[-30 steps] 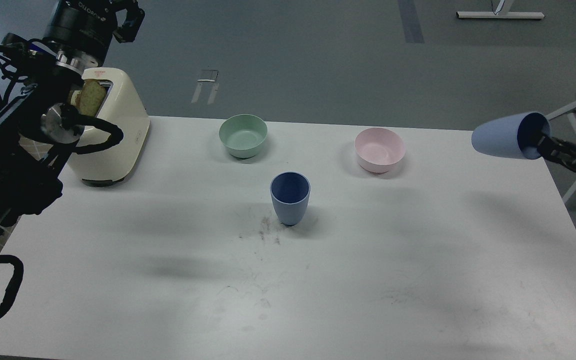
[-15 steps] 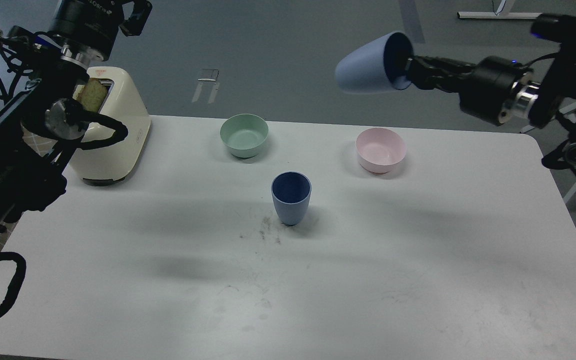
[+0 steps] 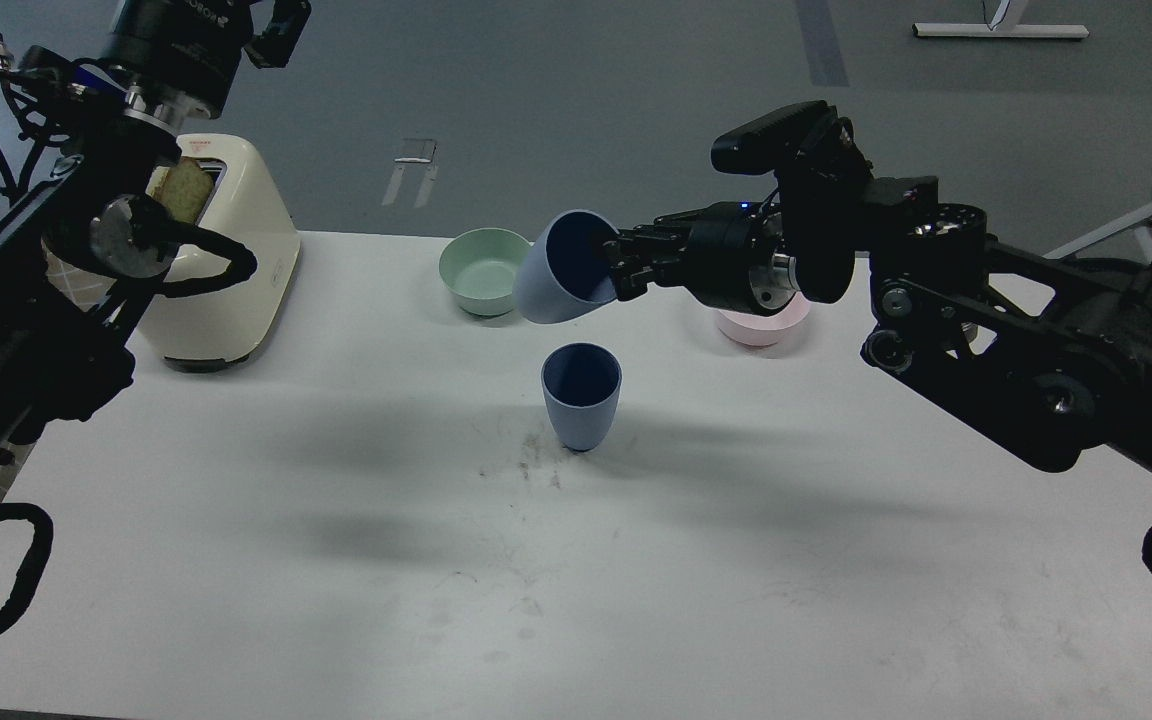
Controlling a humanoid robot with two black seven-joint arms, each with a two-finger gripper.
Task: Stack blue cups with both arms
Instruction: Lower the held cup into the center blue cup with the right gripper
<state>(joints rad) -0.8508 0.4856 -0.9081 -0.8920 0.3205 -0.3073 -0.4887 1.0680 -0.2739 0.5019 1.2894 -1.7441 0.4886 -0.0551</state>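
Note:
One blue cup [image 3: 581, 395] stands upright on the white table [image 3: 736, 560], near the middle. My right gripper [image 3: 619, 268] is shut on the rim of the second blue cup [image 3: 558, 268] and holds it tilted in the air, its mouth turned toward me, just above and a little behind the standing cup. My left arm rises at the far left. Its gripper [image 3: 281, 25] is at the top edge above the toaster, partly cut off, and I cannot tell its state.
A mint-green bowl [image 3: 476, 268] sits behind the cups, partly hidden by the held cup. A pale pink bowl [image 3: 761, 325] is mostly hidden behind my right wrist. A cream toaster [image 3: 226, 260] with toast stands at the back left.
My right arm has swung in from the right, carrying the held cup from above the pink bowl to just over the standing cup. The left arm has barely moved.

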